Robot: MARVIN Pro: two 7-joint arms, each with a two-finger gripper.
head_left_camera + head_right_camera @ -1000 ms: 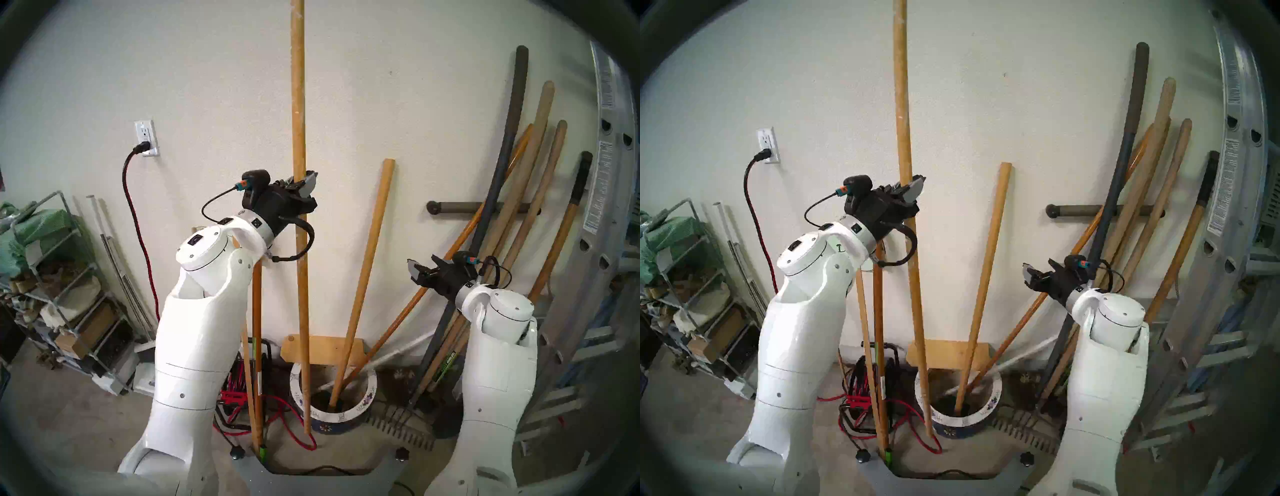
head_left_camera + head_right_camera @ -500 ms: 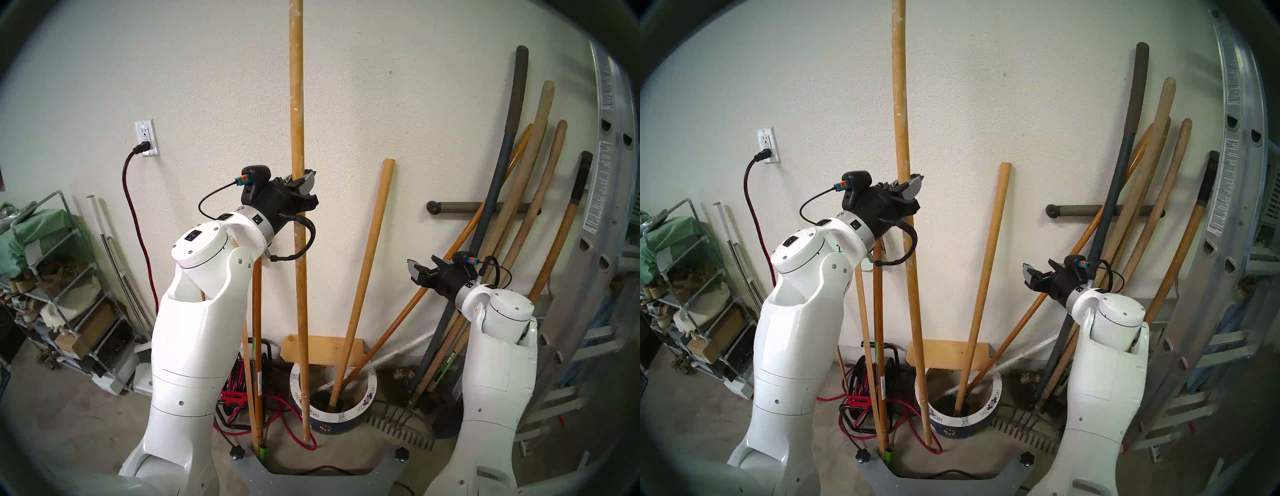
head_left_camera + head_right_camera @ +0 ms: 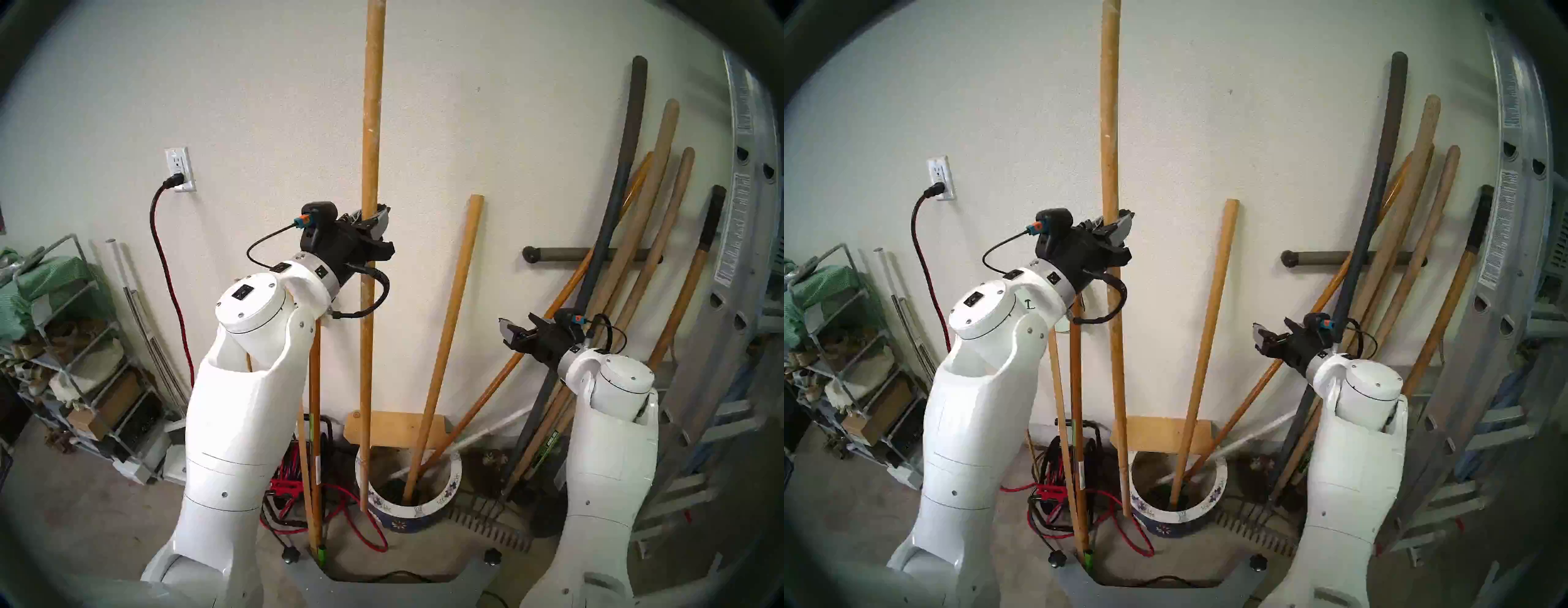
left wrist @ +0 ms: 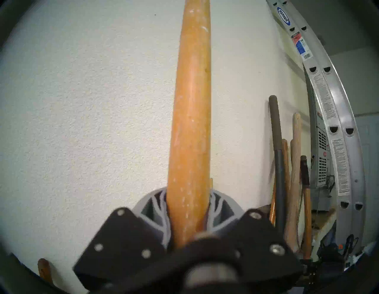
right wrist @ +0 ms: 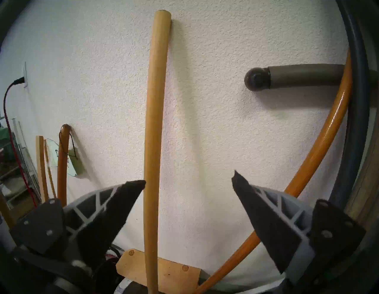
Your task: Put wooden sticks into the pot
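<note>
My left gripper (image 3: 373,216) is shut on the long paint-flecked wooden stick (image 3: 368,127) and holds it nearly upright. In the left wrist view (image 4: 188,197) the fingers (image 4: 217,207) clamp the stick (image 4: 190,123). Its lower end (image 3: 363,505) hangs off the floor at the left rim of the pot (image 3: 454,479), a blue pot with a white flowered rim. I cannot tell whether the end is over the opening. The plain wooden stick (image 3: 449,339) stands in the pot and leans on the wall. My right gripper (image 3: 509,335) is open and empty, right of it (image 5: 153,143).
An orange handle (image 3: 509,369) and a white pipe also lean into the pot. A tan board (image 3: 394,429) stands behind it. Tool handles and a ladder (image 3: 742,254) crowd the right, with a rake (image 3: 488,526) on the floor. Red cords (image 3: 292,479), an orange-brown stick (image 3: 315,424) and a shelf (image 3: 63,339) are on the left.
My left gripper has lifted the paint-flecked stick. Its lower end rose from the floor in front of the pot to the pot's left rim, and its top tilted right. The right arm has not moved.
</note>
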